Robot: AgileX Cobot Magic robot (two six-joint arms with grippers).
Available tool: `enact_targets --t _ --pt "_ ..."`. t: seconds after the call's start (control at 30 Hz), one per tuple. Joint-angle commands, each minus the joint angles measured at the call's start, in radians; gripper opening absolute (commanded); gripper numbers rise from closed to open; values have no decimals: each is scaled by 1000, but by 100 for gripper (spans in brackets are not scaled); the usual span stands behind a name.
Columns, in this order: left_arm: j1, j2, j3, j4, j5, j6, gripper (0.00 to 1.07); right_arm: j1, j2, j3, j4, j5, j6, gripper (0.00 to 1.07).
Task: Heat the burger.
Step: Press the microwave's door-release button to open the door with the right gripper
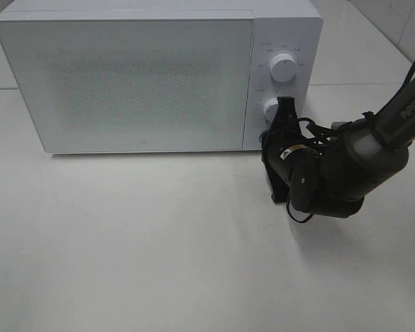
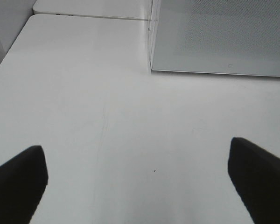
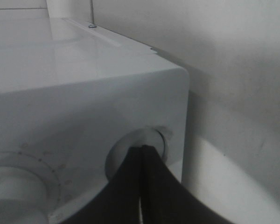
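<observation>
The burger is out of view. The white microwave (image 1: 124, 76) stands at the back of the table with its door closed. My right gripper (image 1: 285, 111) is shut, and its black fingertips rest against the microwave's lower knob (image 1: 270, 108). In the right wrist view the two fingers (image 3: 130, 186) meet in a point over that knob (image 3: 154, 136). My left gripper (image 2: 137, 186) is open and empty over bare table, short of the microwave's corner (image 2: 214, 42). It does not show in the exterior view.
The upper knob (image 1: 283, 67) sits above the lower one on the control panel. It also shows in the right wrist view (image 3: 14, 186). The white table (image 1: 159, 249) stretches in front of the microwave. Bare table lies beside the microwave's right side (image 3: 238, 93).
</observation>
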Motion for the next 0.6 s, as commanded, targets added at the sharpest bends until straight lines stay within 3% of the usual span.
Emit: enact_targets --t 0.03,0.6 --pt "1 -20 4 -5 -12 -4 98 -13 -5 -27 2 -68 -22 0" --pt "1 -20 4 -5 -12 -4 98 -36 41 -210 43 -182 -120 0"
